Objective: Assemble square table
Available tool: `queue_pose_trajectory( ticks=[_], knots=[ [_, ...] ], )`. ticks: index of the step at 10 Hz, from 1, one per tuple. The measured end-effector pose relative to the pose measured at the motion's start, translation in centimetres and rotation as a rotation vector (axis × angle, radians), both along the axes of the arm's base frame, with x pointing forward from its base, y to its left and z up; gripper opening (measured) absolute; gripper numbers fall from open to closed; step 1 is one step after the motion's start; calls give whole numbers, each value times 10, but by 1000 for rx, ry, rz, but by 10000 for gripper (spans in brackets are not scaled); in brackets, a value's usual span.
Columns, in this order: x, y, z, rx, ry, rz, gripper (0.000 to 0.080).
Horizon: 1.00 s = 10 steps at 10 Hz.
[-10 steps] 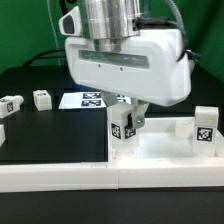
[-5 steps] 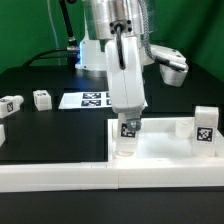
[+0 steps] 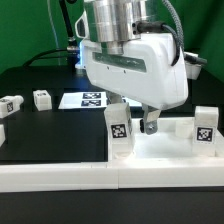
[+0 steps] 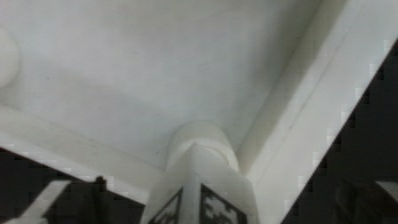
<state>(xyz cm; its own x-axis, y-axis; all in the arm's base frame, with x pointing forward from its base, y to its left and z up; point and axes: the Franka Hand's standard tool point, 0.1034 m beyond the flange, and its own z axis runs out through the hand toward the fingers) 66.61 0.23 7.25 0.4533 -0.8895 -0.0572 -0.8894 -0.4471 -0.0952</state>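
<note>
On the exterior view's right half of the black bench (image 3: 50, 138), the white square table top (image 3: 165, 152) lies flat with its raised rim up, just behind the long white bars (image 3: 60, 178) that run across the front, and the arm hangs right above it. One leg (image 3: 118, 130) stands upright in the corner of the top toward the exterior view's left, its tag facing the camera, and a second leg (image 3: 205, 127) stands upright near the top's edge on the exterior view's right. The gripper (image 3: 133, 120) sits low around that first leg, fingers spread wide and holding nothing: one dark fingertip (image 3: 150, 124) shows clear of the leg on the exterior view's right, the other is hidden behind the leg. The wrist view says the same: the leg (image 4: 199, 160) rises as a white post beside the rim (image 4: 302, 110) in the corner of the top, a tag on its near end, dark gaps on both sides, and a blurred grey fingertip (image 4: 54, 200) standing off it, not touching. Over on the exterior view's left, a loose leg (image 3: 41, 98) and another loose leg (image 3: 10, 103) lie apart on the bench, and the marker board (image 3: 88, 99) lies flat between them and the arm
</note>
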Motion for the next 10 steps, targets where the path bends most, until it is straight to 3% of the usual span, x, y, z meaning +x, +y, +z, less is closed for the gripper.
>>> queue_pose_trajectory(
  ticks=[4,7,9,10],
  knots=[
    [0,-3,0,-21,-28,301,649],
    [1,-7,3,-70,-46,623,649],
    [0,-9,2,-69,-43,590,401],
    [0,-9,2,-69,-43,590,401]
  ],
)
